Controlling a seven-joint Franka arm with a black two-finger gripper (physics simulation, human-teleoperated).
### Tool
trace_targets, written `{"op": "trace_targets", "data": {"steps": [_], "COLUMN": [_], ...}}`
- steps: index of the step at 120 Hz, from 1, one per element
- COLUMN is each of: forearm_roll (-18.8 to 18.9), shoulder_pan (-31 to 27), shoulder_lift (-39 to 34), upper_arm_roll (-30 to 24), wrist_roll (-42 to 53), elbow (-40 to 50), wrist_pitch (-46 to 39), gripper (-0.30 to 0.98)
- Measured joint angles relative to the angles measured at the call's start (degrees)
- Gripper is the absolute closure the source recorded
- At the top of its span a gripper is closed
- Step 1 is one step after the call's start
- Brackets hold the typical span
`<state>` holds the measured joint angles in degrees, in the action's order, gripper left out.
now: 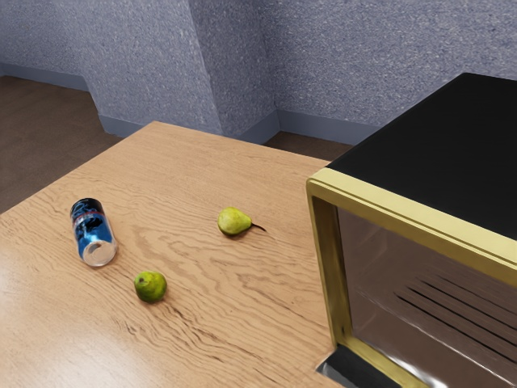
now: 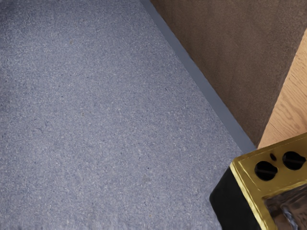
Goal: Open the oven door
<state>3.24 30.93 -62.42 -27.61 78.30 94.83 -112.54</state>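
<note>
1. Over at the exterior view's right, near side, there's the oven [image 1: 452, 149]: black top, gold frame [image 1: 329, 275] around the front. That's the side the oven door [image 1: 380, 267] is on. The view's edge cuts off a good chunk of it, so honestly I can't say for sure if it's open or shut.

2. As for my gripper, can't tell you whether the jaws are open or closed, or if there's anything in them.

3. Wrist cam has a corner of the oven too, with two round black knobs [image 2: 265, 170] [image 2: 293, 160] on the gold front and a dark window just beside them.

4. On the wooden table [image 1: 186, 178], toward the exterior view's left, a blue can [image 1: 93, 230] is lying down, silver end facing the near side.

5. Two green pears: the nearer one [image 1: 151, 287] is near the can, the farther one [image 1: 233, 221] sits between can and oven, stem pointing right.

6. Far side is a speckled blue-grey wall [image 1: 363, 61] and brown floor [image 1: 36, 145].
</note>
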Motion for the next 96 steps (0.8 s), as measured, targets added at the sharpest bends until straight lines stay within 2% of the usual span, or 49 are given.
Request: {"op": "trace_targets", "data": {"steps": [4, 8, 12, 17, 20, 28, 38, 48, 59, 70, 96], "forearm_roll": [1.4, 3.3, 7.8, 14.3, 15.5, 11.3, 5.8, 2.4, 0.5, -0.4, -1.1], "shoulder_pan": [-12.4, -22.6, -28.8, -32.8, -34.1, -35.9, -39.1, -42.7, -38.9, -35.8, -36.6], "shoulder_lift": [6.2, 15.5, 26.4, 37.5, 43.2, 55.1, 63.8, 67.4, 68.5, 68.9, 68.9], "upper_arm_roll": [8.7, 14.1, 13.7, 10.6, 10.5, 17.0, 22.8, 24.4, 24.7, 24.8, 24.8], "wrist_roll": [-2.1, -4.9, -8.0, -12.7, -15.8, -23.4, -31.3, -37.2, -42.8, -47.6, -56.4], "elbow": [-7.8, -11.7, -13.7, -15.2, -17.0, -22.0, -22.1, -21.7, -21.8, -21.9, -21.9], "wrist_pitch": [5.0, 8.8, 10.8, 13.0, 14.6, 19.2, 23.3, 25.6, 27.3, 28.3, 29.6], "gripper": [0.06, 0.05, 0.04, 0.03, 0.03, 0.02, 0.01, 0.00, 0.00, 0.00, 0.00]}}
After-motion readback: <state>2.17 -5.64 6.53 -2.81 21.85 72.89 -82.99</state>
